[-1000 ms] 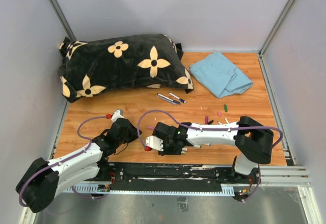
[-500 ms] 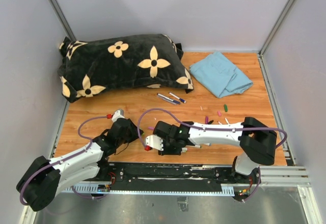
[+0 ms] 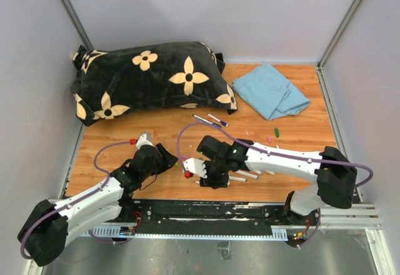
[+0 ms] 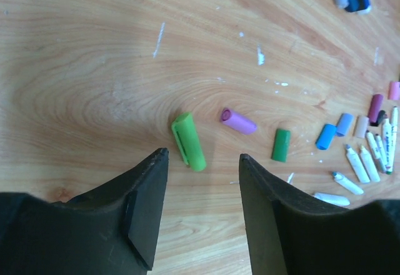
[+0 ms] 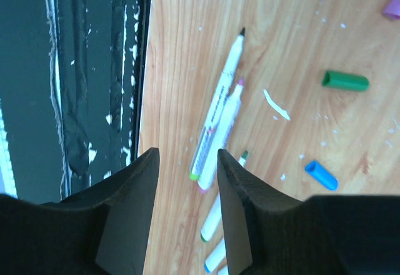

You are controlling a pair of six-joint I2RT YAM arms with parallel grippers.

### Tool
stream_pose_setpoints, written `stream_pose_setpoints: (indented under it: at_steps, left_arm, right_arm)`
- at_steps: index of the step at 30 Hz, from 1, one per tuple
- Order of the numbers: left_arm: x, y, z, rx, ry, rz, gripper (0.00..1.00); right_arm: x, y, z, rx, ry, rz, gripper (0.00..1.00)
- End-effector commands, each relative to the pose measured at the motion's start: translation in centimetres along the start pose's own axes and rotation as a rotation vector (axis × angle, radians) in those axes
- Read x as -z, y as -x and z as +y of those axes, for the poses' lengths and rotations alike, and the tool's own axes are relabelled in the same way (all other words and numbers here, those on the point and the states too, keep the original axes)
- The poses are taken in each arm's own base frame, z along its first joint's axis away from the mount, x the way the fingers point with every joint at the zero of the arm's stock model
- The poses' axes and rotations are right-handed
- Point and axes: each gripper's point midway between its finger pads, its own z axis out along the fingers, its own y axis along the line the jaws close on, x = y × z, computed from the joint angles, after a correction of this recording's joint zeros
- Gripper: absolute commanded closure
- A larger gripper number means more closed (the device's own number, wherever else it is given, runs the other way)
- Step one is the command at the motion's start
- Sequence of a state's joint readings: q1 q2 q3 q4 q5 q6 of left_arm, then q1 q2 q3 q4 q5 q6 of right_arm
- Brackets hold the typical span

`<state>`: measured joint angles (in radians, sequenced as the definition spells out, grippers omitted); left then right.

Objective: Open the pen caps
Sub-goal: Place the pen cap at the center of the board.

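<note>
Well in front of the pillow, on the desk, loose pen caps and bare-tipped pens lie scattered, so most of the job looks done. Over that scatter the left fingers and right fingers both stand apart, holding nothing. Nearer the pillow, just off its corner, a few capped pens seem left to open.
</note>
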<state>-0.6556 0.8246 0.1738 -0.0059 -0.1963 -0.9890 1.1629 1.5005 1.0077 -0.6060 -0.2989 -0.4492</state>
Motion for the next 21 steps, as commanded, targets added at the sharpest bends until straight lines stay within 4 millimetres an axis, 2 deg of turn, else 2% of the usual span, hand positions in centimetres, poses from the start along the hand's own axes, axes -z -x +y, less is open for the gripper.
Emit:
stream_pose_setpoints:
  at_steps: [1, 6, 11, 16, 21]
  left_arm:
    - [1.0, 2.1, -2.8, -0.045, -0.091, -0.051, 0.46]
    - [2.7, 3.1, -7.3, -0.127, -0.325, -0.086, 0.28]
    - [4.6, 4.2, -11.5, -0.181, -0.528, -0.135, 0.20]
    - [4.7, 4.8, -13.8, -0.205, -0.587, -0.134, 0.17]
    - [3.3, 4.3, -15.5, -0.235, -0.593, -0.064, 0.17]
  right_arm:
    - [4.5, 0.8, -0.3, 0.049, 0.057, -0.116, 0.54]
    - [9.6, 0.1, -2.4, -0.058, -0.002, -0.297, 0.49]
    - [14.1, -0.8, -4.4, -0.143, -0.128, -0.436, 0.44]
    - [16.5, -1.7, -5.5, -0.207, -0.203, -0.508, 0.42]
    - [17.0, -2.1, -5.9, -0.234, -0.223, -0.518, 0.41]
